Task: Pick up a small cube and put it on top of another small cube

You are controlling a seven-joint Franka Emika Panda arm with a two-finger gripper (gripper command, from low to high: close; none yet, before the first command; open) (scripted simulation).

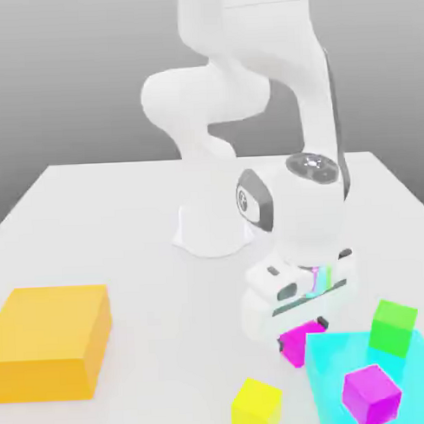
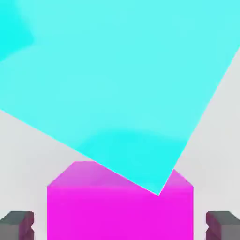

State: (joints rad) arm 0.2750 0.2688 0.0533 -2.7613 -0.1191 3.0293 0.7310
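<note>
Gripper open around small cube — by cyan block.

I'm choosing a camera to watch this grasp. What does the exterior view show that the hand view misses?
Exterior view alone: the orange block, yellow cube, green cube, purple cube and the arm. Hand view alone: the fingertips flanking the pink cube up close. Both: the claw, that cube and the cyan block.
</note>
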